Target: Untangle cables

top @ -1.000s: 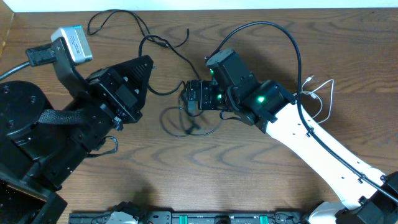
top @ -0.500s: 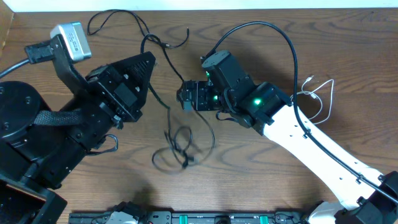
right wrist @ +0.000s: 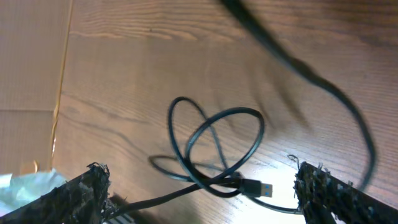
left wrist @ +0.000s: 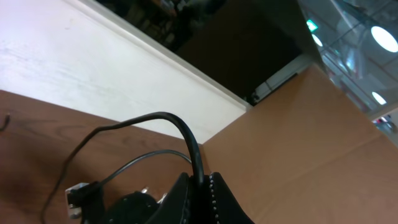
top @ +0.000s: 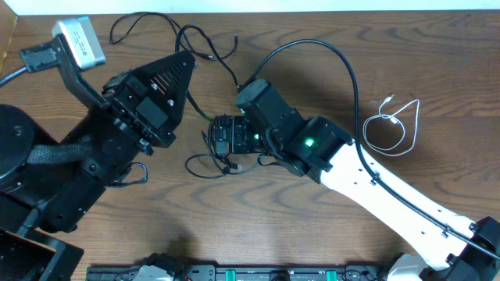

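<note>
With the right pincer (right wrist: 202, 173) spread wide, gripping nothing, at the looped black cable (right wrist: 249, 185) hanging from the left pincer, white cable (top: 394, 125) well apart, left pincer (top: 181, 74) shut, liable to cinch the tangle by clamping crossed strands together.

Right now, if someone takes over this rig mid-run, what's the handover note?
Right tool: open wide, at the looped black cable hanging from the left tool, not gripping it. Its plug hangs free.
Left tool: shut; its wrist view points at the wall.
Second black cable: sprawled along the far edge. The arms hide whether it crosses the looped one.
White cable: alone beside the right arm, clear of both blacks.
Done: white separated.
Left: open the black loops and split the two blacks.
</note>
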Robot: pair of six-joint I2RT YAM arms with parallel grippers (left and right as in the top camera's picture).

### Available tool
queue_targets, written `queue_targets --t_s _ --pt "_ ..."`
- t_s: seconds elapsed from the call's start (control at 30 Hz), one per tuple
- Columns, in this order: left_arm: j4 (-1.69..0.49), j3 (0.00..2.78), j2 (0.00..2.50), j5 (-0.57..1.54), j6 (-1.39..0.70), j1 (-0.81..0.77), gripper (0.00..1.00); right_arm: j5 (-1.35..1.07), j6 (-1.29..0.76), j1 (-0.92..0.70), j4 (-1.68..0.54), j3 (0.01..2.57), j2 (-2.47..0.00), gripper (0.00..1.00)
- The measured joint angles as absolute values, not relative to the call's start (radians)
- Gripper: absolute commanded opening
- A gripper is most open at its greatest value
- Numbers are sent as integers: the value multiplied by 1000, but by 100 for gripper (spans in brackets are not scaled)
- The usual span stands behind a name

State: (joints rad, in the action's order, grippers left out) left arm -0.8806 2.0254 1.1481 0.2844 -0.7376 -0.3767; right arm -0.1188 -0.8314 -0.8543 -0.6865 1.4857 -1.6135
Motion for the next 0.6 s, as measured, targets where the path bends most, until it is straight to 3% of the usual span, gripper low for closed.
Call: queue_targets --t_s 0.33,0.43,0.6 --pt "-863 2025 1148 311 -764 -377 7 -93 -903 -915 -633 1486 -1792 88" --pt "-868 2025 1148 313 -763 -377 7 -98 -912 -920 -671 1486 -1849 75" --pt "-872 2025 1148 313 -762 -377 7 -82 -916 -920 -745 1485 -1874 28"
